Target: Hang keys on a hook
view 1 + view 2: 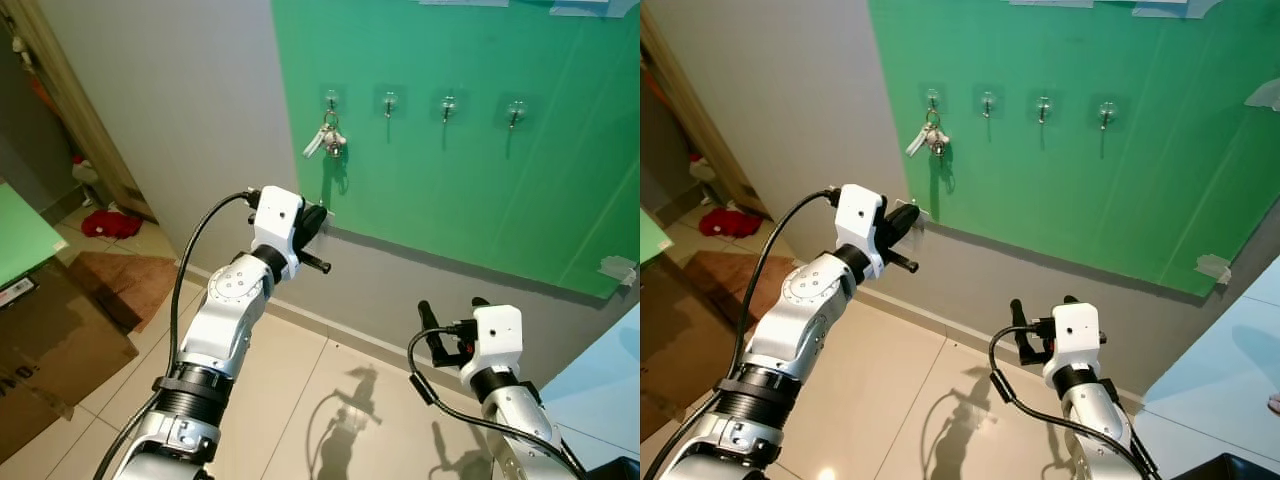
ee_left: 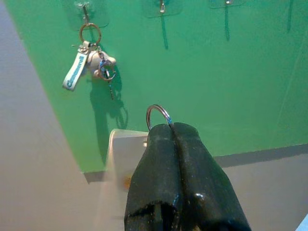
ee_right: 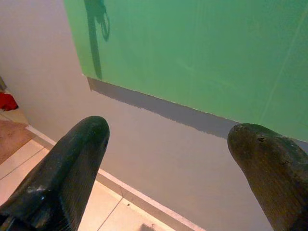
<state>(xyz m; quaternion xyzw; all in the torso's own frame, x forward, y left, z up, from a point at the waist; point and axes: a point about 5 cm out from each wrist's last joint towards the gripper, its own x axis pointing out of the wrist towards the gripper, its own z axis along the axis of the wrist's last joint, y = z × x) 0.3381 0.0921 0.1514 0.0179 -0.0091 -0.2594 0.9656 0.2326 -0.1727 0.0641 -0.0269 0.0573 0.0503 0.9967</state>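
Judging by what you can see, one bunch of keys (image 1: 328, 140) already hangs from the leftmost hook (image 1: 331, 100) on the green board (image 1: 480, 180), while the three hooks beside it stand bare. Your left gripper (image 2: 172, 126) is pinched tight on a second key ring (image 2: 159, 114), raised below and just left of that hook and well short of the board. Your right gripper (image 3: 168, 144) waits low, spread wide and holding nothing, so reaching and hooking the ring remain.

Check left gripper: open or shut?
Shut. In the wrist view the left gripper has its fingers pressed together on a key ring, below the hooks.
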